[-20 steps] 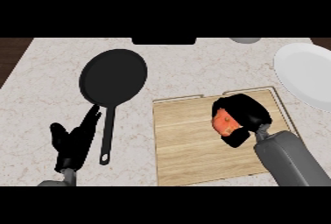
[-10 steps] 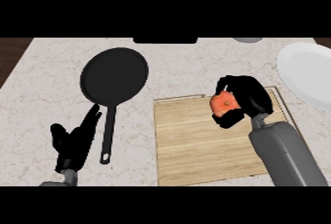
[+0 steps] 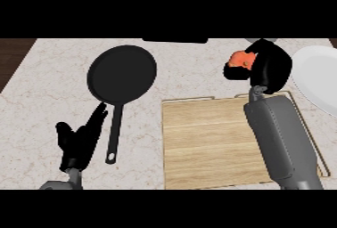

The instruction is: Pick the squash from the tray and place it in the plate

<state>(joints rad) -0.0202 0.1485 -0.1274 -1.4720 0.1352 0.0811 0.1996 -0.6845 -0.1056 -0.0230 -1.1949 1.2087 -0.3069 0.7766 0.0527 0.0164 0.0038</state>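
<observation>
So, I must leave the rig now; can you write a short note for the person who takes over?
Right hand: curled round the squash, held above the counter, past the far edge of the tray and left of the plate.
Left hand: open, resting at lower left beside the pan's handle.
Done: squash is off the tray.
Left: carry it right, over the plate, set it down and let go.

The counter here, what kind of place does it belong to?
Most likely a kitchen: a speckled stone counter holds a black frying pan, a wooden tray and a white plate.
</observation>
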